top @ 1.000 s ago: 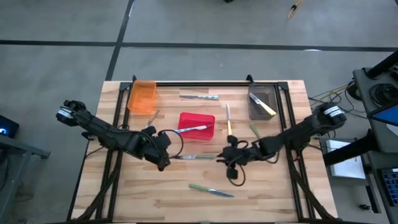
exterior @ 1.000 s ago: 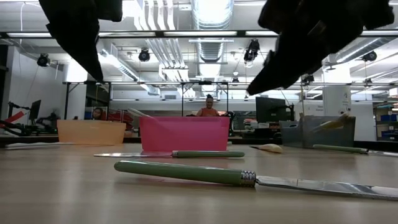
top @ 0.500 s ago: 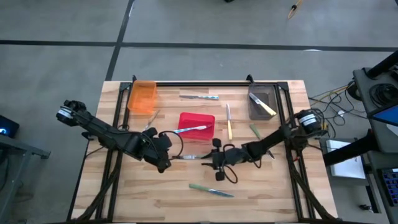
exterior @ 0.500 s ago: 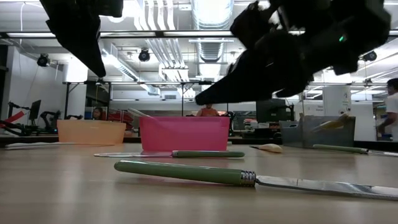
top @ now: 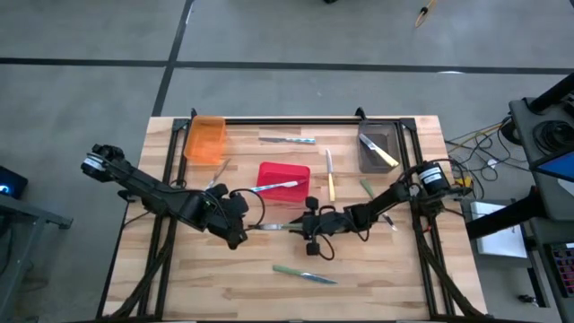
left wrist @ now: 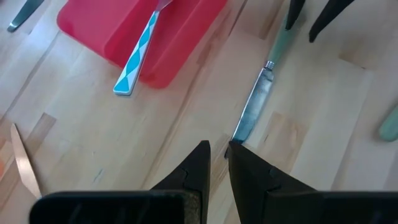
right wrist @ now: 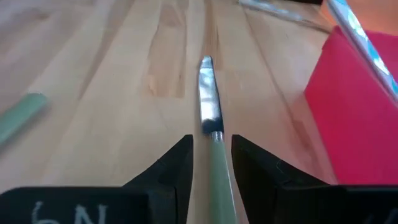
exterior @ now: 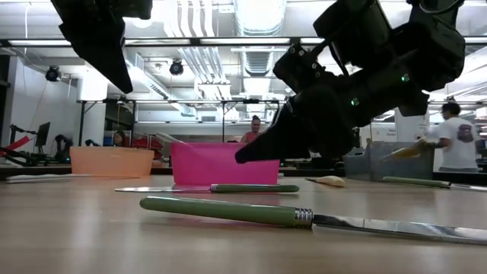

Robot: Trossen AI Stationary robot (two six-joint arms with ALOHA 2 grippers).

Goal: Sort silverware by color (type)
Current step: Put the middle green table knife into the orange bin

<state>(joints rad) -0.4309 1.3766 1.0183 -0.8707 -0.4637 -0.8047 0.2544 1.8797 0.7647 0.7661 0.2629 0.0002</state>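
The right gripper [right wrist: 210,163] straddles the green knife [right wrist: 214,144] handle, jaws apart, nothing gripped. Next, I think: close and lift. The left gripper [left wrist: 214,168] waits nearly closed, empty.

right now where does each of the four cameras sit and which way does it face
High view: overhead, facing down at a slant on the wooden table; both dark arms show.
Low view: at tabletop height, facing level across to the pink-red plastic bin; both arms hang in from above.
Left wrist view: on the left arm, past the left gripper, its fingers nearly together.
Right wrist view: on the right arm; the right gripper straddles the green-handled metal knife.
Both wrist views share that knife and the bin.
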